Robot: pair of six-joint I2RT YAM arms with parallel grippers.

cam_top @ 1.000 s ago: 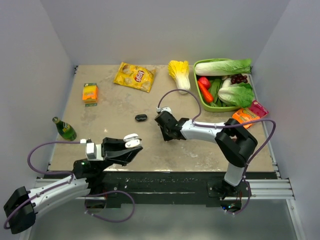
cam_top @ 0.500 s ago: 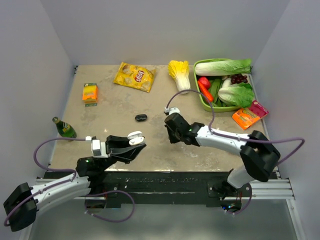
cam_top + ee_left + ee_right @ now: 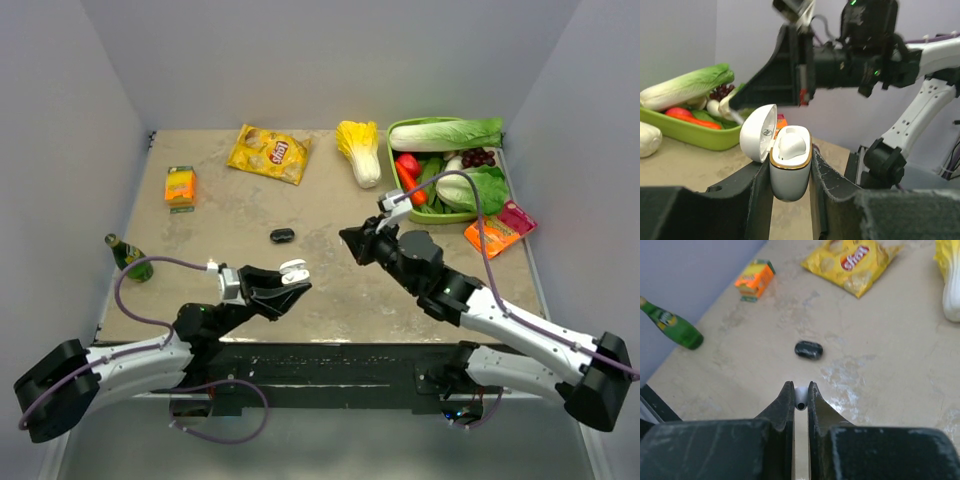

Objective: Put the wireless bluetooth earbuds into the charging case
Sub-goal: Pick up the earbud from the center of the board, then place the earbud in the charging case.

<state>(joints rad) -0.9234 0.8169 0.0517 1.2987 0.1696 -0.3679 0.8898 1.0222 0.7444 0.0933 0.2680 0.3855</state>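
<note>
My left gripper is shut on the white charging case, held upright above the table's near edge. In the left wrist view the charging case has its lid flipped open to the left, and one white earbud sits in it. The right gripper hovers over the middle of the table, to the right of the case and a little beyond it. In the right wrist view, this gripper is shut on a tiny white earbud pinched at its fingertips. A small black oval case lies on the table beyond.
A green bottle lies at the left edge, with an orange box behind it. A yellow chips bag and a napa cabbage lie at the back. A green basket of vegetables and an orange packet are at the right.
The right gripper has risen off the table with the white earbud. My left gripper has carried the open case to the right and a little forward.
</note>
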